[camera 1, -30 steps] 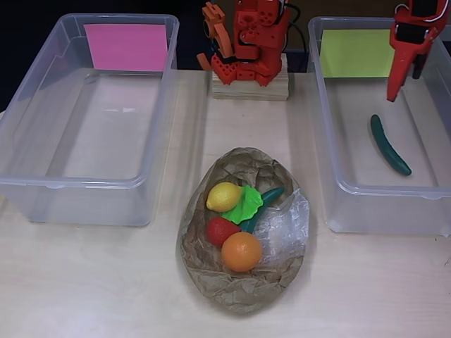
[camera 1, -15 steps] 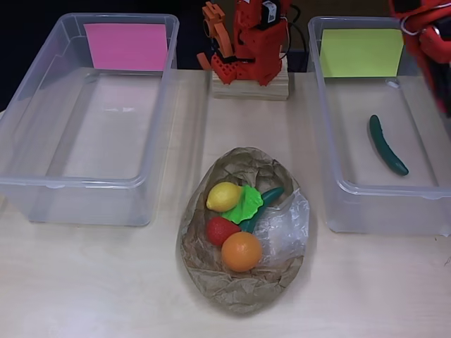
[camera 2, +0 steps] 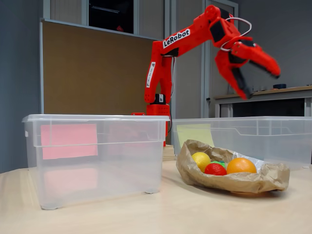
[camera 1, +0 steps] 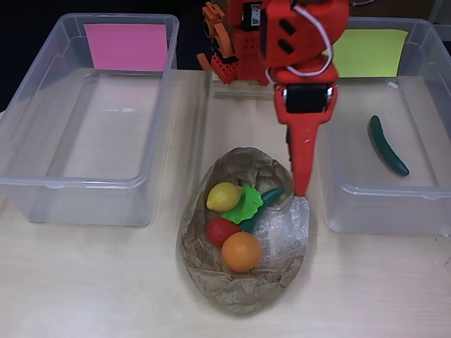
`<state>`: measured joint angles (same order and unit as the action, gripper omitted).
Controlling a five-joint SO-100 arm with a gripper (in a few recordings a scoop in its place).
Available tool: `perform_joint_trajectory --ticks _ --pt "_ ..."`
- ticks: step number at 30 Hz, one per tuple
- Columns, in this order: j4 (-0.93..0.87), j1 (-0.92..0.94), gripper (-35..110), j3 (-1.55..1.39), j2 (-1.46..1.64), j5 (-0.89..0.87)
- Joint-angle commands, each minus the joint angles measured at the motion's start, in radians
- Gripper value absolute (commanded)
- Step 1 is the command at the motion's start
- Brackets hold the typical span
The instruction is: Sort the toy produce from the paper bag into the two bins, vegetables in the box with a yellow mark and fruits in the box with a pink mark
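Light wood table (camera 1: 84, 282), small wooden block (camera 1: 250, 90) at its far edge btwn the containers — brown panel wall (camera 2: 92, 73) behind, dark shelf (camera 2: 273, 92) at right w/ small dark object on top.

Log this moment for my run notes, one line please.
gripper: open, above paper bag | cucumber: in yellow-marked bin | pink-marked bin: no produce

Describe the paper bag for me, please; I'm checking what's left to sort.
The paper bag is brown, crumpled paper, lying open on the table between the two bins, touching neither. It looks flattened into a shallow nest, with a clear plastic sheet inside at its right in the overhead view. It holds a lemon, a red fruit, an orange, a green leaf and a dark green vegetable partly under the leaf.
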<state>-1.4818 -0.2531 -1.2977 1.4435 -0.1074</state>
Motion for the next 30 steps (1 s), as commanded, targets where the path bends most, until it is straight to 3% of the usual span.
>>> perform_joint_trajectory --ticks 1,13,23,30 --pt "-0.026 0.054 37 -0.117 0.021 0.009" --pt "0.104 0.172 42 -0.270 -0.144 -0.164" --pt "0.175 0.209 41 -0.262 -0.264 -0.110" --pt "0.089 0.206 41 -0.264 -0.229 -0.078"
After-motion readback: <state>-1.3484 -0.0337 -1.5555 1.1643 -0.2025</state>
